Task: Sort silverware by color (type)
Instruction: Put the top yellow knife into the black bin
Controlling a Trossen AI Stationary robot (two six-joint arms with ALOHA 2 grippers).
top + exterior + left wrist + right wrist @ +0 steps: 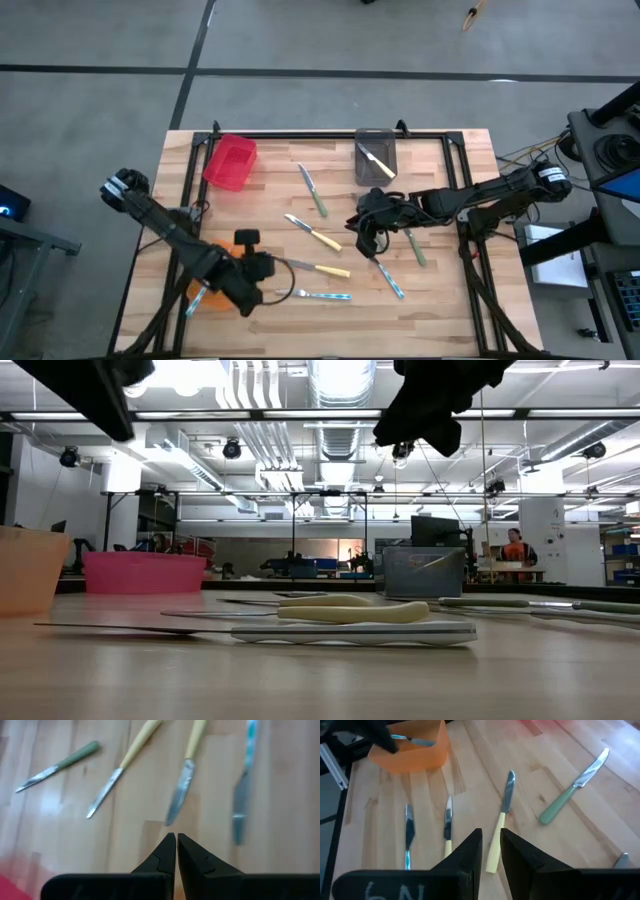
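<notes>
High view: knives lie loose mid-counter [440, 300]; one yellow knife [376, 163] is in the grey bin [375, 139].
Right tool [490, 845]: nearly pressed together, empty, above a yellow-handled knife [499, 828].
Left tool [176, 841]: pressed together, empty, near the orange bin [410, 751].
Step done well: I should spread my right tool, straddle the handle, descend squarely.
</notes>
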